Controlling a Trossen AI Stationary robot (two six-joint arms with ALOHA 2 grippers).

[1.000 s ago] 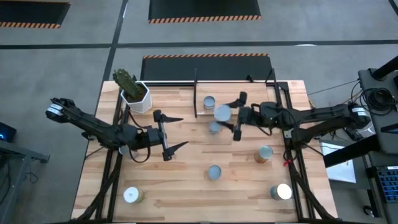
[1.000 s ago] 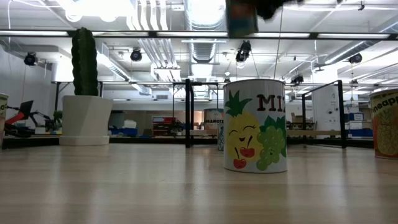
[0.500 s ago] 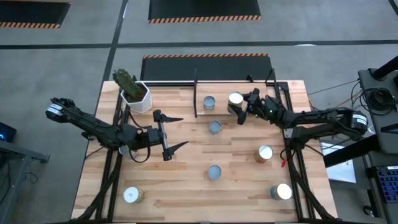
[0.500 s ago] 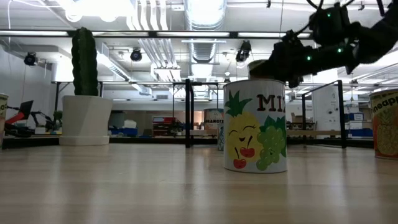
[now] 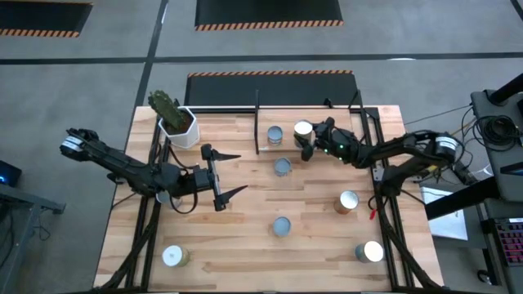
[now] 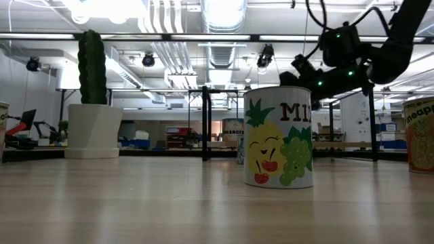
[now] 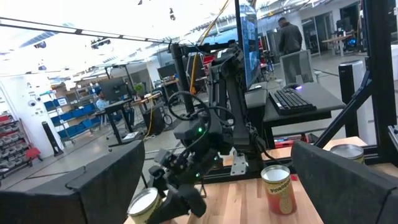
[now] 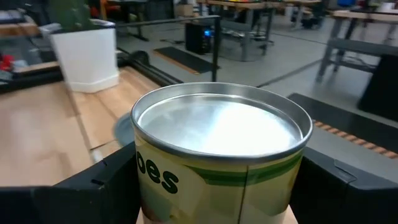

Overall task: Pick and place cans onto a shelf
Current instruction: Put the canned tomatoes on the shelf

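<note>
**Can held upright over the shelf at the back of the table**

The can [image 5: 304,129] sits between the fingers of the right gripper [image 5: 309,139], near the back edge of the table [image 5: 245,245] and over the shelf [image 5: 343,122], a light-wood board with thin black posts. Its long axis stands vertical, with the silvery round lid facing straight up. In the right wrist view the can [image 8: 221,165] fills the middle of the picture, its lid level and its green and yellow label facing the camera, with a dark finger pressed against each side. From the low view I cannot tell whether its base touches the board or hangs just above it.

A second can [image 5: 275,135] stands upright just beside it on the shelf, and a third [image 5: 282,167] stands a little nearer the table's middle. Five more cans stand upright on the table: one [image 5: 281,226] near the middle front, one [image 5: 349,201] towards the right side, one [image 5: 368,251] at the front right corner, one [image 5: 172,256] at the front left corner and one partly hidden under the left arm. The low view shows the middle one [image 6: 279,136] close up, with a pineapple and grapes on its label.

The left gripper [image 5: 225,176] waits over the left half of the table, its fingers spread wide and holding nothing. A white pot with a cactus [image 5: 173,117] stands at the back left corner.
</note>
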